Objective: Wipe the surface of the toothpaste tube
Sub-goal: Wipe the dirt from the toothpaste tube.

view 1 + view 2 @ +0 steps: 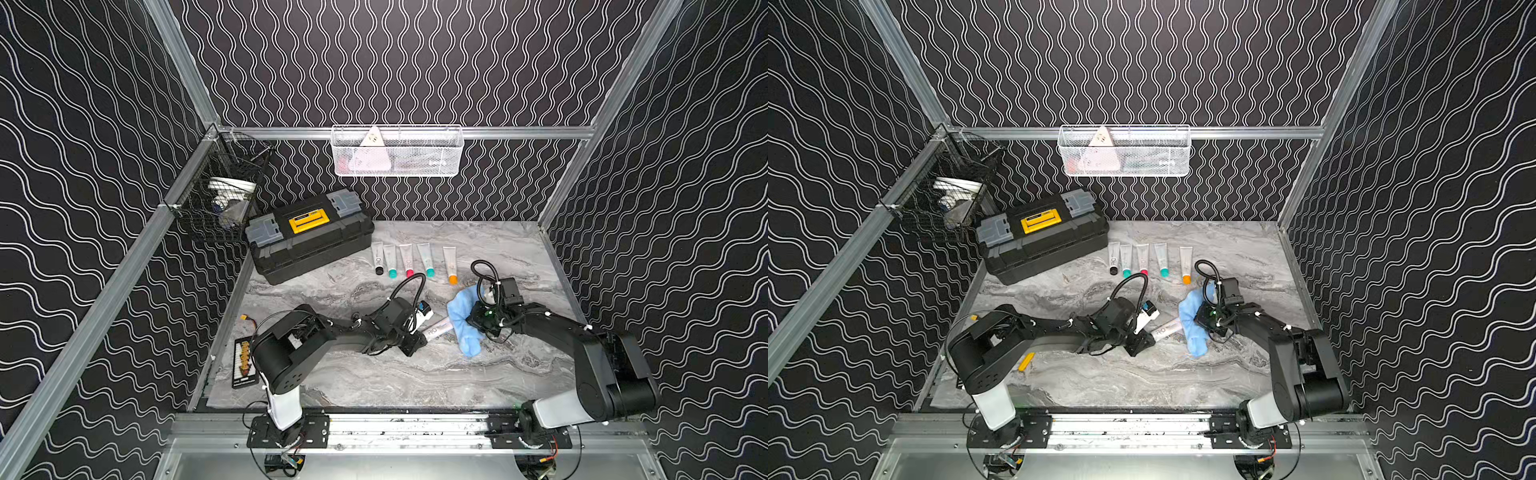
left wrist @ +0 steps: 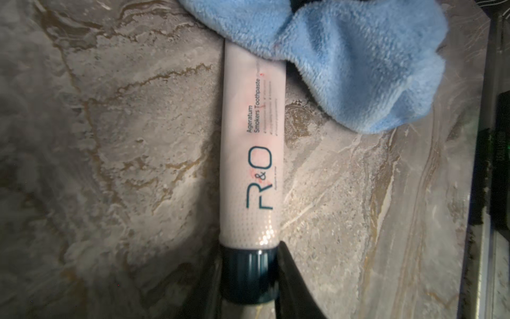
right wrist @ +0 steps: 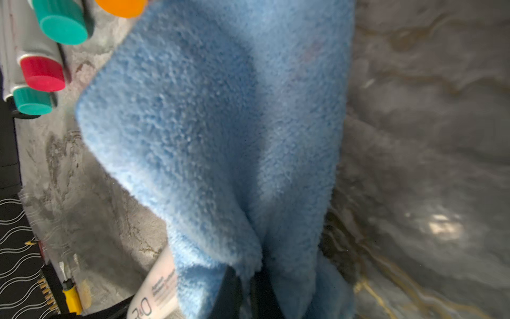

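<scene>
A grey marble table [image 1: 374, 374] fills the lower middle of both top views, walled by black panels with white wavy lines. The left arm [image 1: 316, 336] reaches from the lower left toward the centre. The right arm [image 1: 582, 345] reaches in from the lower right. A black toolbox [image 1: 309, 237] with a yellow latch sits at the table's upper left corner, lid down. A white basket [image 1: 397, 151] hangs on the back rail, upper centre. A black basket [image 1: 220, 187] hangs on the left rail, just above the toolbox.

A blue cloth [image 1: 463, 322] lies crumpled right of centre. The right gripper [image 3: 245, 290] is clamped on it, a fold pinched between the closed jaws. Five spare tubes [image 1: 415, 262] lie side by side above centre, caps toward the lower edge: black, teal, red, teal, orange. The orange one is nearest the cloth. A black card [image 1: 245, 365] of bits lies at the table's lower left, partly behind the left arm.

The tube [image 1: 436, 329] lies flat on the table at centre, between the two grippers. It is white, printed "R&O", with faint reddish smears in the left wrist view. The cloth covers its flat end. The left gripper [image 2: 249, 273] is clamped on its dark cap [image 2: 248, 276], one finger on each side.
</scene>
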